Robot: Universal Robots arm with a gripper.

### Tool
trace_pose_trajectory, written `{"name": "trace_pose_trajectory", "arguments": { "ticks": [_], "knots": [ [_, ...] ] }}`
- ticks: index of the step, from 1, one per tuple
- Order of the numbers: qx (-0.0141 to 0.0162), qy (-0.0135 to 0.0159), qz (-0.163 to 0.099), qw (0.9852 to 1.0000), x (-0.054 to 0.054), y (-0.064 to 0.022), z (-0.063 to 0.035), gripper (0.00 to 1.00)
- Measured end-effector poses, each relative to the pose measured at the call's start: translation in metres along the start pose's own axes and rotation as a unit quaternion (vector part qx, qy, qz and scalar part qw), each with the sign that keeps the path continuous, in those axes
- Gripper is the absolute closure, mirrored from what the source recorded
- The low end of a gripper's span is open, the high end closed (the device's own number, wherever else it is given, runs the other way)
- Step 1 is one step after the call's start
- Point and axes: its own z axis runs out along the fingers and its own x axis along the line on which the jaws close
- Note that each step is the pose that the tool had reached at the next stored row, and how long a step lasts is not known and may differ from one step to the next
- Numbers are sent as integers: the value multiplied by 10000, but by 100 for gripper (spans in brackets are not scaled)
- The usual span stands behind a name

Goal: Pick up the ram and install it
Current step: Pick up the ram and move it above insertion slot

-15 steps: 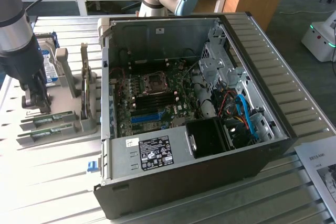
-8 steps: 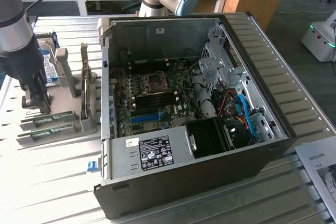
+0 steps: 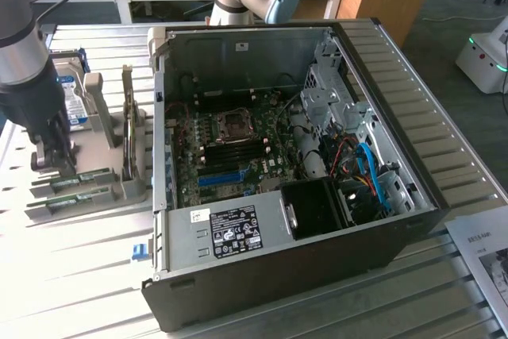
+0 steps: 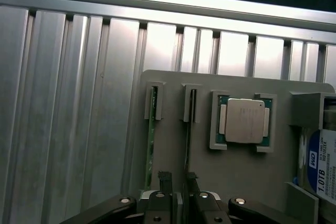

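We are at the pick-up step, and nothing is lifted yet. The gripper (image 4: 178, 178) hangs low over the grey holder (image 4: 170, 145) with its jaws spread. There is a clear gap between the fingertips (image 4: 165, 178) and nothing is pinched. The ram (image 4: 187, 129) stands on edge in its slot in the holder and runs in under the gripper, closer to one finger than the other as far as we can tell. The second stick (image 4: 151, 140) sits in the neighbouring slot just beside it, on the far side from the CPU (image 4: 244, 120). The hard drive (image 4: 320, 166) stands beyond the CPU.

We judge that a clean grip calls for the jaws to straddle the ram's thin upper edge, one finger on each face, centred so that neither tip lands on the board. After that it needs a straight lift clear of the slot walls.

Room is tight at the holder: the second stick is near one finger, and the slot walls rise at the ram's end. In the exterior view the case (image 3: 238, 228) lies open on the table (image 3: 79, 275) toward that view's right, its side wall standing between holder and motherboard (image 3: 238, 140). We judge the open top leaves fair room above the board, though the rims and the drive cage (image 3: 333, 85) crowd the sides
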Motion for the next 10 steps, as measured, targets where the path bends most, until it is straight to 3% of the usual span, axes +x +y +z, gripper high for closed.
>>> {"name": "trace_pose_trajectory", "arguments": {
  "ticks": [10],
  "knots": [
    [0, 0, 0, 10000, 146, 13, -3, 76]
  ]
}}
